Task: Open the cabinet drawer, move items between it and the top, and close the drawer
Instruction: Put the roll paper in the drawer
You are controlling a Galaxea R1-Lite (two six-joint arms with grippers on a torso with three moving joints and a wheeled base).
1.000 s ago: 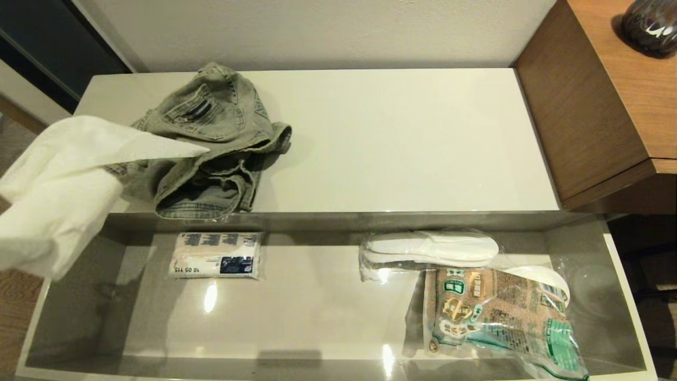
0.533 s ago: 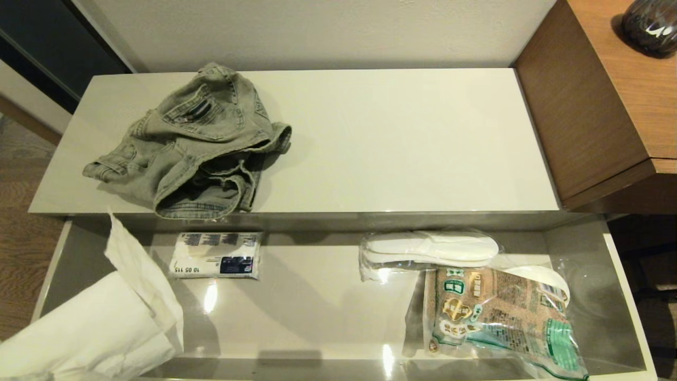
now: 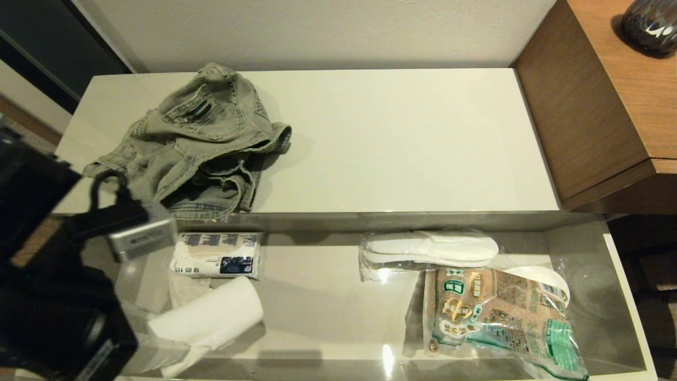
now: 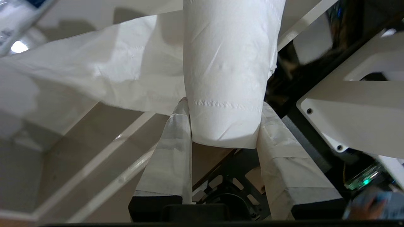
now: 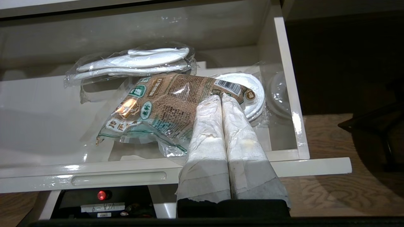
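Observation:
The cabinet drawer (image 3: pixel 328 312) stands pulled out below the top (image 3: pixel 402 137). The grey-green denim garment (image 3: pixel 195 143) lies crumpled on the top's left part. The white paper roll (image 3: pixel 211 317) lies low in the drawer's left front area, its trailing sheet (image 3: pixel 182 286) bunched beside it. My left arm (image 3: pixel 53 301) reaches in from the lower left. My left gripper (image 4: pixel 224 104) is shut on the near end of the roll (image 4: pixel 224 63), a finger pressed against each side. My right gripper (image 5: pixel 221 96) is shut and empty, hovering over the drawer's front edge (image 5: pixel 120 178) above the printed packet.
In the drawer lie a small printed white pack (image 3: pixel 217 255), white slippers in a clear bag (image 3: pixel 431 248), a green-and-brown packet (image 3: pixel 497 317) and bagged white plates (image 5: pixel 252 91). A brown wood-grain desk (image 3: pixel 597 106) with a dark vase (image 3: pixel 650 24) stands at the right.
The paper roll has come down from beside the top's left end into the drawer's left front. My left arm now shows at the lower left.

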